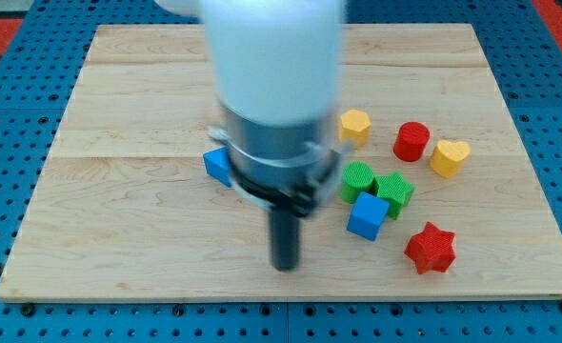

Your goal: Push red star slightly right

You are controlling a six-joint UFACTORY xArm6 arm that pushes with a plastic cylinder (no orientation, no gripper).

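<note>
My white and grey arm housing (276, 86) fills the view's upper middle, closest to the lens and blurred, with my dark rod hanging straight down from it. My tip (284, 266) sits on the pale wooden board (119, 191), touching no block; it has nothing that opens or closes. The red star-shaped block (431, 248) lies well to the view's right of my tip, near the board's bottom edge, lying flat, its stubby arms spread evenly with no clear long axis. Just up-left of it sit a blue cube (368, 215), a green star (394, 190) and a green ribbed block (357, 179).
</note>
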